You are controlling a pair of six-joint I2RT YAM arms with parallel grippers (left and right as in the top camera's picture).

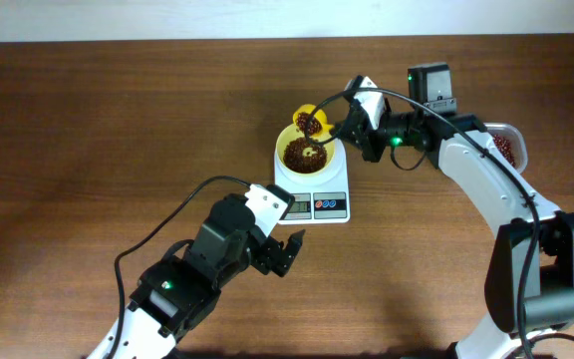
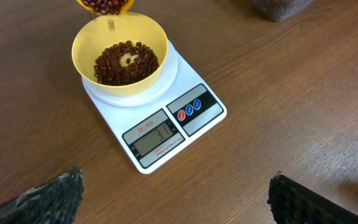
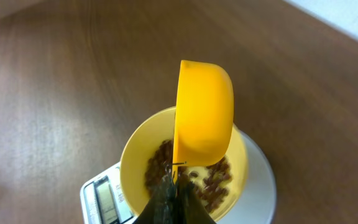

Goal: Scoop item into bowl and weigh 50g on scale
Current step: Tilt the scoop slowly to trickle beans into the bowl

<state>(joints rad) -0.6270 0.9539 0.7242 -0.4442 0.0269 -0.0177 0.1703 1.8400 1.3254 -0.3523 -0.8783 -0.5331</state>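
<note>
The right gripper (image 3: 174, 194) is clamped on the handle of the scoop (image 3: 204, 112). The handle's long axis runs straight out ahead of the jaws, so the cup sits just beyond the fingertips. The bowl (image 3: 132, 155) lies directly below and ahead of those jaws, resting on the scale (image 2: 166, 124), and the cup hangs over its far rim. The right wrist is rolled so the cup stands nearly on edge, yet the overhead view shows beans (image 1: 308, 122) left in it. More beans cover most of the bowl's floor. This arm holds the scoop up over the bowl, and I judge that a little more roll would tip the rest straight down. The display looks like a figure in the thirties, though it is too small to be sure, so more is probably needed. The left gripper (image 1: 292, 251) is farther off. The scale is ahead of its spread, empty fingers (image 2: 55, 196), which are held well above the table.
</note>
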